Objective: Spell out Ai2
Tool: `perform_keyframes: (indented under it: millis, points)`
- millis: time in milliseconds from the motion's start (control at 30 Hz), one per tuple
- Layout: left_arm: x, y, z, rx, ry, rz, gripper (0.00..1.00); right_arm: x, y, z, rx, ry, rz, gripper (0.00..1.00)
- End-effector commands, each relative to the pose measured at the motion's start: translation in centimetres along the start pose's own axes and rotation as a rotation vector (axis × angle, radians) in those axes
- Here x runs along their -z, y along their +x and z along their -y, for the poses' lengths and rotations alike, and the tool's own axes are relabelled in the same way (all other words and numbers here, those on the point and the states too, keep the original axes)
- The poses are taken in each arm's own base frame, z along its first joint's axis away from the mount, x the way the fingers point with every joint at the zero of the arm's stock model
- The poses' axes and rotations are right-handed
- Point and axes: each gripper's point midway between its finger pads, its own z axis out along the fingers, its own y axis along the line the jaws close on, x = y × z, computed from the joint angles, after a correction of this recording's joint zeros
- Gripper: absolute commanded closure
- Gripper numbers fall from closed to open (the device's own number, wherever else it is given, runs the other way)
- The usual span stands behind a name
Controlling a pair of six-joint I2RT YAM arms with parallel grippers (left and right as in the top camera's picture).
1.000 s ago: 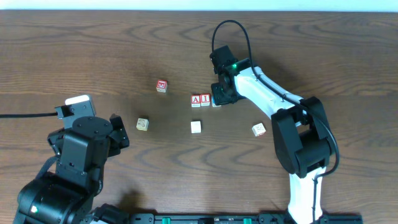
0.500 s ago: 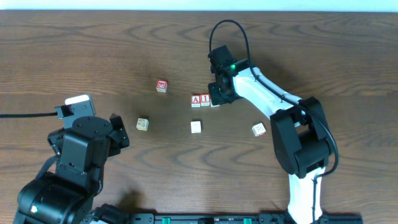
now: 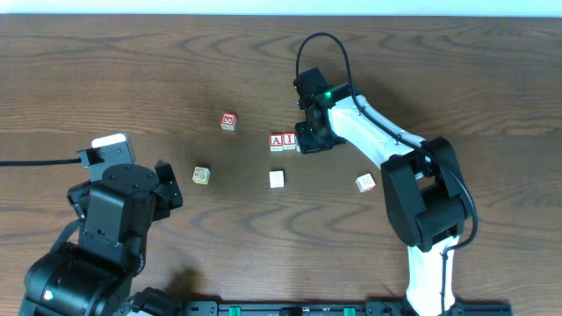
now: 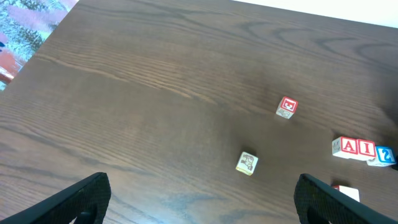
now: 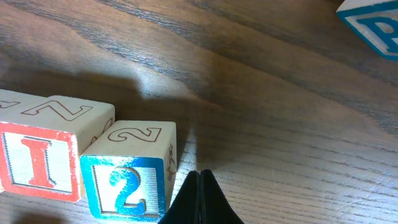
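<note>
A block (image 3: 277, 140), I block (image 3: 289, 140) and 2 block (image 5: 127, 171) in a touching row mid-table, right gripper (image 5: 199, 186) pinched closed on nothing, just beside 2 block's free edge, bare table (image 3: 132, 70) beyond, left gripper (image 4: 202, 196) spread wide, well apart.

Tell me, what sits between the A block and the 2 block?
The I block, in line between the A block and 2 block; the left wrist view shows it.
</note>
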Motion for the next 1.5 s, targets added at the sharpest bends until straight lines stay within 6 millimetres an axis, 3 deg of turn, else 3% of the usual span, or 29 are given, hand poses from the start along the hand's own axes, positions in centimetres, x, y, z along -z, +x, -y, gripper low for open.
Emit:
perform_keyframes:
  millis: [0,500,633,833,967,1033,1133,1267,1467]
  points:
    - [0.1,-0.3,-0.5,0.005,-0.024,0.014,0.05,-0.4,0.6,-0.6,-0.003,-0.014,-0.018,0.99]
    - [0.1,-0.3,-0.4,0.005,-0.022,0.013,0.05,-0.4,0.4,-1.0,0.001,-0.023,-0.011,0.99]
    - [0.1,-0.2,-0.5,0.004,-0.022,0.012,0.05,-0.4,-0.1,0.4,-0.003,0.046,0.012,0.99]
    - [0.1,0.1,-1.1,-0.009,-0.057,0.004,0.05,0.7,-2.3,4.4,-0.051,0.158,0.082,0.99]
    - [0.1,-0.2,-1.4,-0.008,-0.074,0.016,0.05,5.4,-5.9,6.4,-0.070,0.145,0.200,0.99]
    - [0.1,-0.3,-1.3,-0.004,-0.071,0.021,0.05,9.8,-7.4,7.5,-0.062,0.137,0.280,0.99]
    - [0.1,-0.2,-1.3,-0.005,-0.070,0.018,0.05,15.2,-7.4,8.5,-0.052,0.132,0.367,0.99]
    - [0.1,0.1,-0.6,-0.009,-0.024,-0.002,0.05,22.3,-4.8,9.8,-0.060,0.129,0.450,0.99]
    - [1.0,1.1,0.3,-0.029,0.056,-0.062,0.05,30.2,2.5,10.3,-0.057,0.111,0.550,0.99]
